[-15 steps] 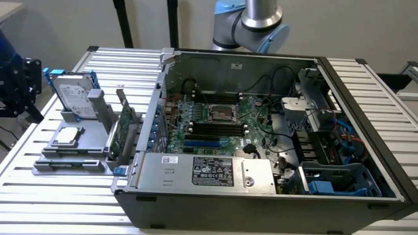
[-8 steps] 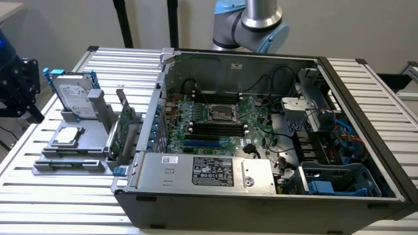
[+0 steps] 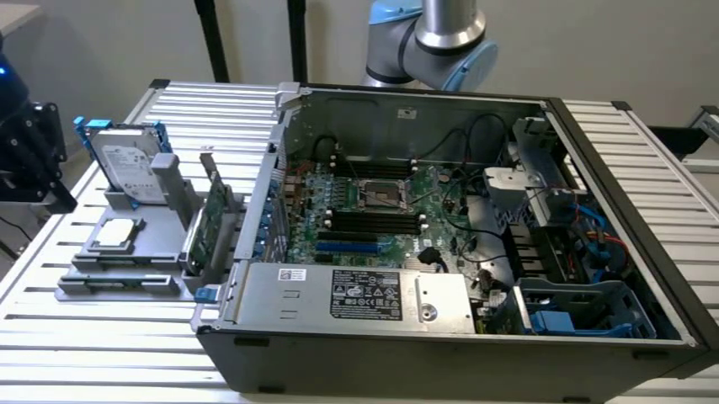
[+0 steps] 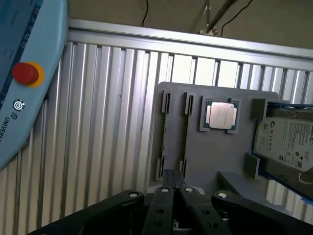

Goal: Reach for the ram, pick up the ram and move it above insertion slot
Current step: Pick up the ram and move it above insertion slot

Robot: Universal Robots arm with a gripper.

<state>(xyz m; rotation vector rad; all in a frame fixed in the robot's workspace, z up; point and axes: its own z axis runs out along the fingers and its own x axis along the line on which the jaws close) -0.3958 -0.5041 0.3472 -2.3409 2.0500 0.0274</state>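
My gripper (image 4: 172, 180) hangs high over the grey parts fixture (image 4: 195, 147), its two dark fingers pressed together and shut, with nothing visible between them. The fixture's narrow holder slots (image 4: 166, 103) hold thin sticks of ram standing on edge. On the fixture's side nearest the case, green board (image 3: 209, 231) stands on edge behind a metal bracket. The dark insertion slots (image 3: 371, 221) lie on the motherboard inside the open computer case (image 3: 629, 252). The arm's grey and blue joints (image 3: 439, 38) show behind the case.
On the fixture lie a CPU (image 4: 220, 116) and a hard drive (image 4: 288, 142) in a blue bracket. A teach pendant with a red stop button (image 4: 24, 73) sits on the ribbed aluminium table (image 4: 112, 122). A power supply (image 3: 359, 295), cables and drive cages crowd the case.
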